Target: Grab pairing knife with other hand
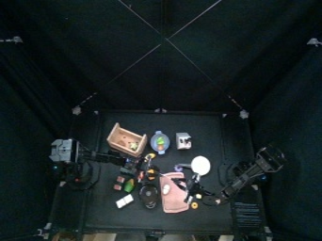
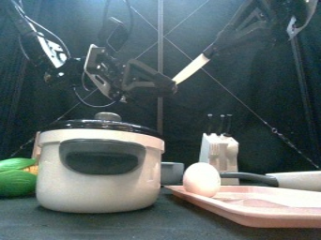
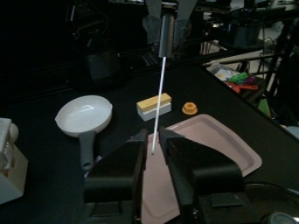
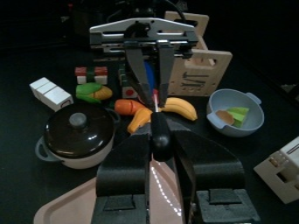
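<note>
Where the top view looks down: knife too small to tell.
Front view: paring knife [image 2: 191, 67] tilted in the air, at 1 o'clock above the cooker [image 2: 100, 164].
Left wrist view: left gripper [image 3: 156, 147] jaws apart, one on each side of the blade tip.
Right wrist view: right gripper [image 4: 158, 131] clamped on the knife handle.
</note>
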Available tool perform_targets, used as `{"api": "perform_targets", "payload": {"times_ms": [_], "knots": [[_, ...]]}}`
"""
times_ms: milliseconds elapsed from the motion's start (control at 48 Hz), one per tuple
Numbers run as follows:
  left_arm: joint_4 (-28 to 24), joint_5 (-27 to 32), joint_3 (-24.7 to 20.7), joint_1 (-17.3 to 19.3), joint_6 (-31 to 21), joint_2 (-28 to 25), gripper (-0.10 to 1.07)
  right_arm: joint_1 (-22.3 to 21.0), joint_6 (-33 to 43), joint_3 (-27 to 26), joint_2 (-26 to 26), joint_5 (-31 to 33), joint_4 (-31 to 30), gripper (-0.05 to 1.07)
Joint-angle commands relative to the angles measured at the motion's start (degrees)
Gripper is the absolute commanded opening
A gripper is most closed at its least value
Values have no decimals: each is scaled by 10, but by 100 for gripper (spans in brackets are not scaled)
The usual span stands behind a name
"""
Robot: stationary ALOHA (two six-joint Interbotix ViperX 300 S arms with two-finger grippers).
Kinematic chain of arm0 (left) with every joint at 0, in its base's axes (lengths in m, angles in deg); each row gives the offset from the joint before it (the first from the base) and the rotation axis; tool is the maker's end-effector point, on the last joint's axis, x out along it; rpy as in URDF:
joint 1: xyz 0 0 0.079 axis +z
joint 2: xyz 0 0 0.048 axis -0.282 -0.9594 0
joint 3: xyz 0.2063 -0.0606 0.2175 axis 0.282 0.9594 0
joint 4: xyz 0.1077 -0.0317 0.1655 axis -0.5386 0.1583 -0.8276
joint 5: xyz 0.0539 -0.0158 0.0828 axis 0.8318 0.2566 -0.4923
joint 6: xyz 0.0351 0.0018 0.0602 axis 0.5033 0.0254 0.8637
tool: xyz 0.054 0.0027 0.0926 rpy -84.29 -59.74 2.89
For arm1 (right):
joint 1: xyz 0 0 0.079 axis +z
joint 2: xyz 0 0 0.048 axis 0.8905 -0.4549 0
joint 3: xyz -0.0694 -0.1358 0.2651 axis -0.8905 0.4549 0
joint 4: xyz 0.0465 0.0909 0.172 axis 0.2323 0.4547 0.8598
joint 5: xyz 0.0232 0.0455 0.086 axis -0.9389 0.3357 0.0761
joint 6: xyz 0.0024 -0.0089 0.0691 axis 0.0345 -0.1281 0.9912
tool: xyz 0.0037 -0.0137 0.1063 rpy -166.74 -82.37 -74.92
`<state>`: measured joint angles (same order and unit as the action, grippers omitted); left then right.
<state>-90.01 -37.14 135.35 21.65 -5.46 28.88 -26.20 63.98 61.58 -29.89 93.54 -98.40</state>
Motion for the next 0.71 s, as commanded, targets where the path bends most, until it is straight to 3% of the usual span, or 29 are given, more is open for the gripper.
{"api": "perform_targets", "payload": {"times_ms": [0, 292, 438, 688], "knots": [[2, -5, -11, 1, 1, 4, 57, -4, 3, -11, 7, 1, -1, 47], [1, -5, -6, 1, 1, 11, 46, -25, 1, -13, 2, -29, 41, 47], [1, -5, -2, 1, 1, 21, 46, -52, -4, -13, 2, -83, 94, 47], [-13, -5, 2, 1, 1, 23, 46, -90, -6, -9, 4, -158, 133, 47]]}}
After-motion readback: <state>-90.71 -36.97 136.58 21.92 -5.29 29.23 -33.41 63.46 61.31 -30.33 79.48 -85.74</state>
